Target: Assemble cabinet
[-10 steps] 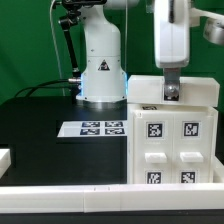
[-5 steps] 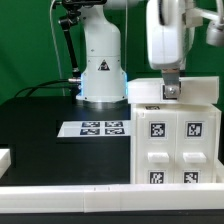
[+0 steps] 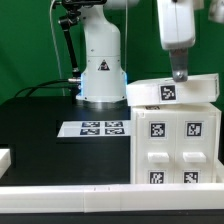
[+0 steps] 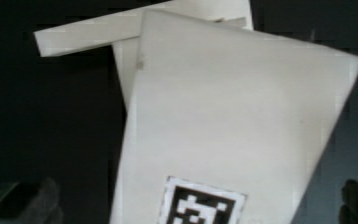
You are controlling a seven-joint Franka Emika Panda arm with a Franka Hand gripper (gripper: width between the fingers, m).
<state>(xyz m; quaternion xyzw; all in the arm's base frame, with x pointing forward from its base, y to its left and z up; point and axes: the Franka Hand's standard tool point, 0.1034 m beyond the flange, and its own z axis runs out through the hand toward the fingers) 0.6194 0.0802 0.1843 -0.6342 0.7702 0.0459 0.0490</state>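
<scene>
- One long white rail (image 3: pixel 90 195) crosses the foreground of the exterior view. One small white block (image 3: pixel 5 157) lies at that view's left edge on the black table (image 3: pixel 40 120).
- One cabinet (image 3: pixel 172 150) stands just behind the rail at the exterior view's right. Its front shows two flat panels with protruding handles and four square black-and-white tags, two in an upper row and two in a lower row.
- One white top panel (image 3: pixel 150 93) lies across the cabinet's top and carries a single tag. It sits slightly askew, its end at the exterior view's right a little higher than the other.
- One gripper (image 3: pixel 178 74) hangs directly above that panel, its tip just over the panel's tag. From this view I cannot tell whether it touches the panel.
- In the wrist view the two dark fingers (image 4: pixel 30 200) stand wide apart, with the panel (image 4: pixel 229 110) between them and a gap on each side. The jaws are spread and grip nothing.
- One marker board (image 3: pixel 98 129) lies flat on the table, farther back and to the exterior view's left of the cabinet, well apart from the gripper. It bears several tags, too small to count surely.
- One white robot base (image 3: pixel 100 65) stands farthest back, behind the marker board.
</scene>
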